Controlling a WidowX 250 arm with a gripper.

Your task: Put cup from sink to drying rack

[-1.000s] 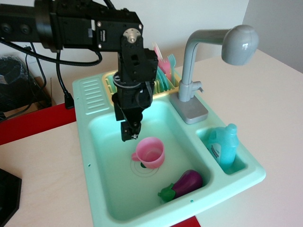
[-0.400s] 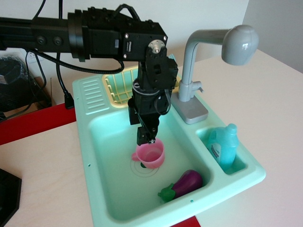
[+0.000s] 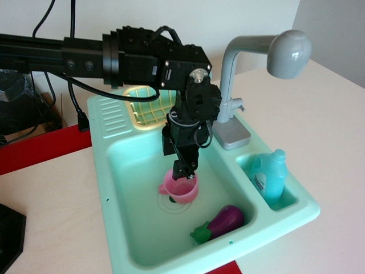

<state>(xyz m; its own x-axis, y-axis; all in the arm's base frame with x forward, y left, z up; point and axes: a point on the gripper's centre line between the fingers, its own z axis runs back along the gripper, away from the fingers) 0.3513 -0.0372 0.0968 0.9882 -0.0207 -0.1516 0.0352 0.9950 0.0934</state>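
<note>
**Gripper reached the cup's rim in the sink**

The small pink plastic cup with a loop handle [image 3: 181, 189] stood upright over the round drain of the mint-green plastic toy sink [image 3: 122, 200], mouth up and not yet lifted; the black gripper [image 3: 183, 173] had come down from above the basin's back-left part a second earlier and across to the right, so that its fingertips now sat at the cup's far rim, seemingly one tip dipping inside; whether the fingers were spread or already pinching the wall could not be told from this view; the cup itself had stayed put, which suggests the grasp was only being set up. A purple eggplant toy [image 3: 223, 221] lay near the basin's front right corner, apart from the cup; the pale yellow slotted drying rack [image 3: 144, 106] sat behind the basin, now uncovered at its left, its right part hidden behind the arm; the lift and carry there remained.
</note>
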